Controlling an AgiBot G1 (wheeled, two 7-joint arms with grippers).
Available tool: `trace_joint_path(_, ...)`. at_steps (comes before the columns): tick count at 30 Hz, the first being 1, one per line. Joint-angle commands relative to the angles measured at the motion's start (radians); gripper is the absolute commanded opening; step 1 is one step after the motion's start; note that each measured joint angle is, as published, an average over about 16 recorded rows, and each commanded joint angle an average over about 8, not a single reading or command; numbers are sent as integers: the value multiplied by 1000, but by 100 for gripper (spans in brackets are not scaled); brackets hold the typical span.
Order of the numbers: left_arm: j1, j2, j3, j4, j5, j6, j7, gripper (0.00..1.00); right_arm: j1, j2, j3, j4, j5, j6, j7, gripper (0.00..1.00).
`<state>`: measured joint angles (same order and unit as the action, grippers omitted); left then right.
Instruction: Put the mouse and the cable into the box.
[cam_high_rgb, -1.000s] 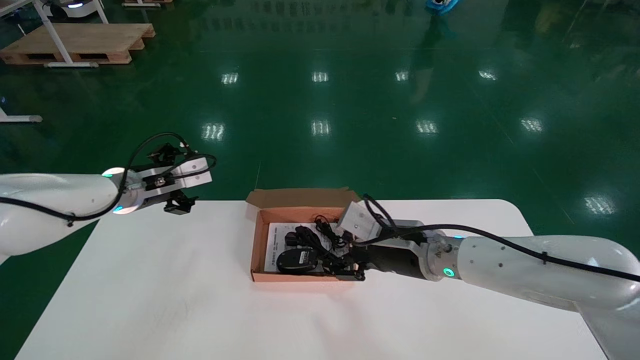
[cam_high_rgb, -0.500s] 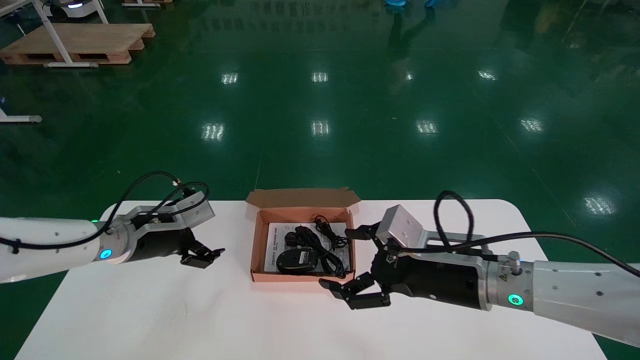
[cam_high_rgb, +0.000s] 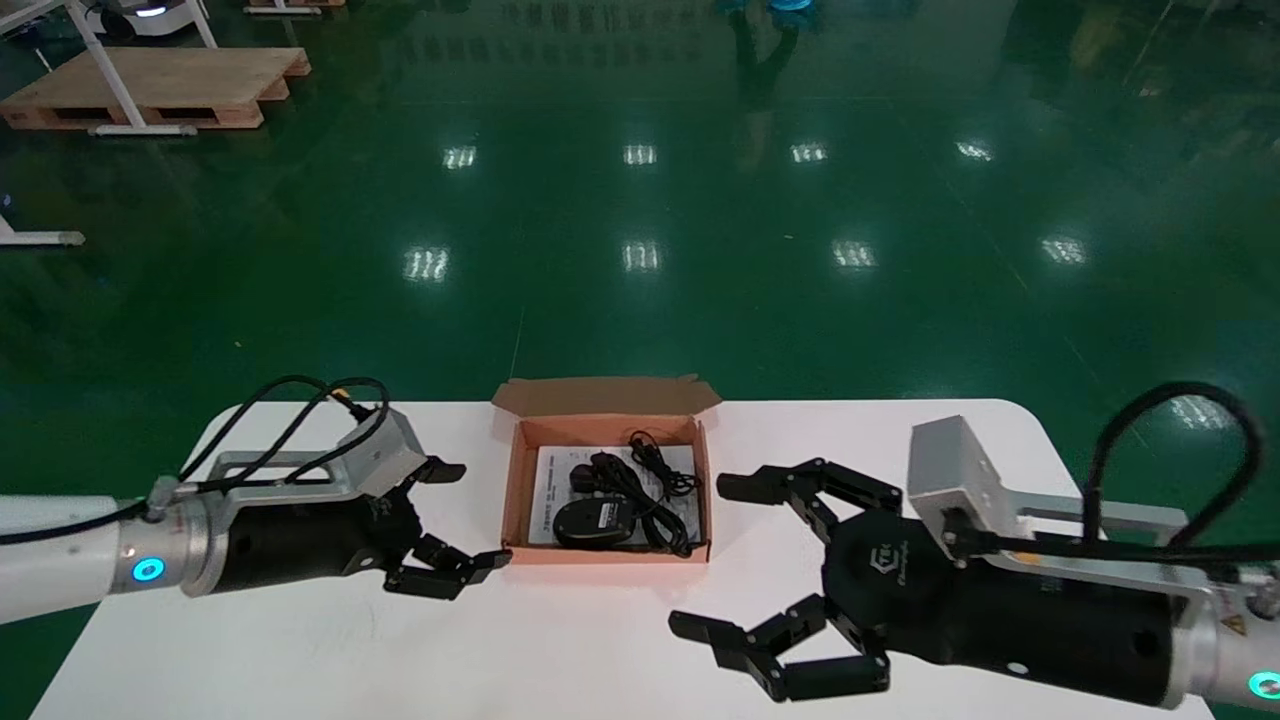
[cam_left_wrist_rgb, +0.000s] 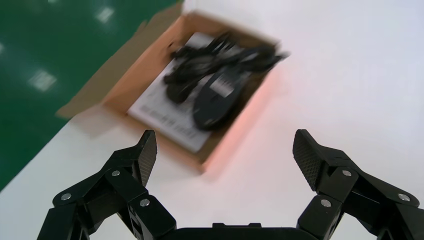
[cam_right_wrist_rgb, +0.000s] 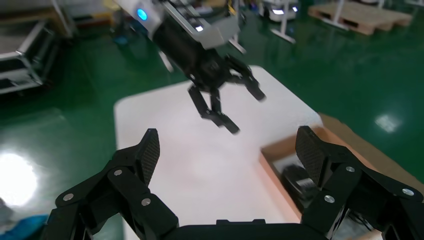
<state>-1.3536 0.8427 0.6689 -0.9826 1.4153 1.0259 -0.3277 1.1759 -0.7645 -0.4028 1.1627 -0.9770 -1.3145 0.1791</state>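
An open cardboard box (cam_high_rgb: 511, 490) sits at the middle back of the white table (cam_high_rgb: 300, 640). A black mouse (cam_high_rgb: 595, 522) and a black coiled cable (cam_high_rgb: 650, 480) lie inside it on a printed sheet. My left gripper (cam_high_rgb: 465, 518) hovers open just left of the box, holding nothing. My right gripper (cam_high_rgb: 712, 558) stands open to the right and front of the box, also holding nothing. The left wrist view shows the box (cam_left_wrist_rgb: 131, 75), the mouse (cam_left_wrist_rgb: 220, 95) and the cable (cam_left_wrist_rgb: 215, 55) beyond the open left gripper (cam_left_wrist_rgb: 225, 150). In the right wrist view the open right gripper (cam_right_wrist_rgb: 227, 150) faces the box (cam_right_wrist_rgb: 272, 160).
The box's lid flap (cam_high_rgb: 605, 395) stands open at the table's far edge. Beyond that edge is green floor, with a wooden pallet (cam_high_rgb: 160, 85) far off at the back left. The left gripper (cam_right_wrist_rgb: 225, 100) shows across the table in the right wrist view.
My right gripper came out of the box and drew back to the right and front, open. My left arm came from further back on the left to the box's left side.
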Motion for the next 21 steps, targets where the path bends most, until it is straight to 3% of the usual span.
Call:
trace_joint_path(1,19,-16,-27,-21,-48,33,10,100,-16,25,20,20,40,-29,1,100)
trace_joint_path(11,117,-97,-163,-127,-287,197,59,100,-92,139,112,110,223,-164,8,100)
trace_joint_path(21,200,-166,-279,-216,-491,337,101,100,-101,153,122,121,247,-181,8,100)
